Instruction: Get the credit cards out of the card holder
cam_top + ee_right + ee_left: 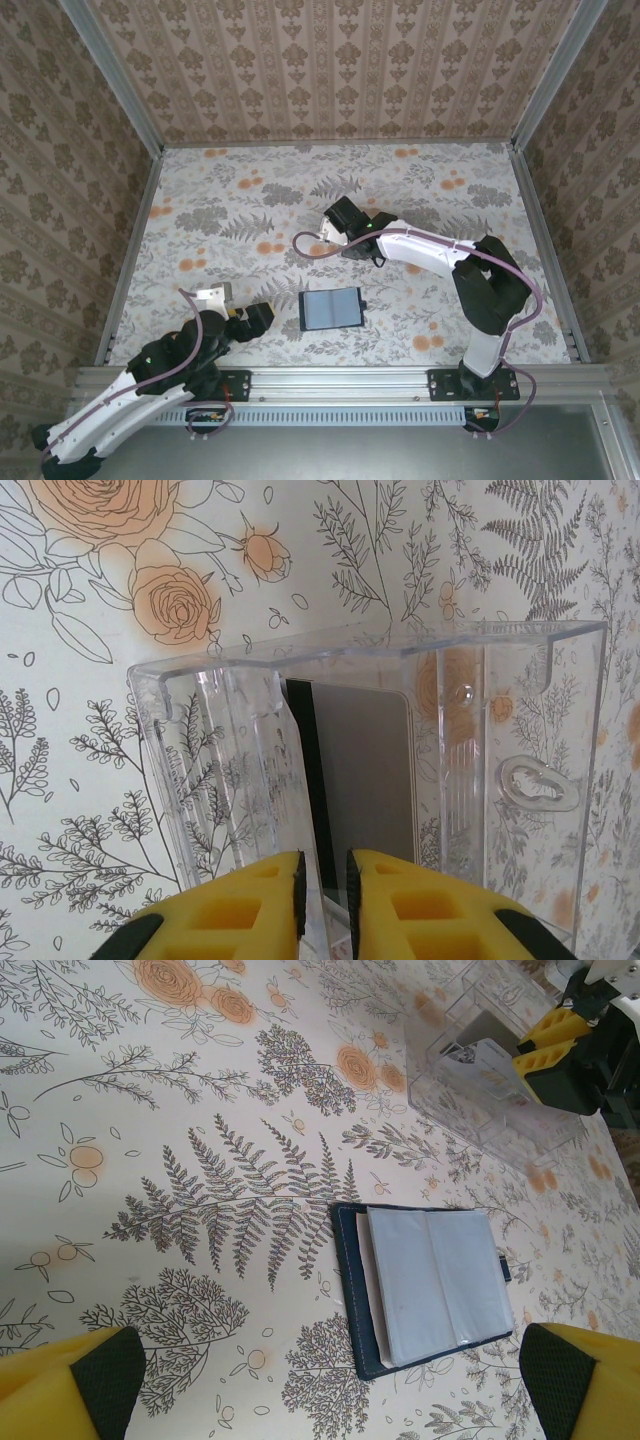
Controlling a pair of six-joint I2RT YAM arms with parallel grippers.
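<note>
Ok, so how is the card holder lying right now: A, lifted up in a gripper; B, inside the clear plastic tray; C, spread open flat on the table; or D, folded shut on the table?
C: the card holder lies opened out flat on the floral table, its grey-blue inner panels facing up and nothing gripping it.

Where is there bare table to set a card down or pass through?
Widest bare table: the far-left stretch, between the back wall and the left end effector. Another patch lies between the card holder and the right arm's base. Crowded by the clear tray, where the right end effector hangs over it.
</note>
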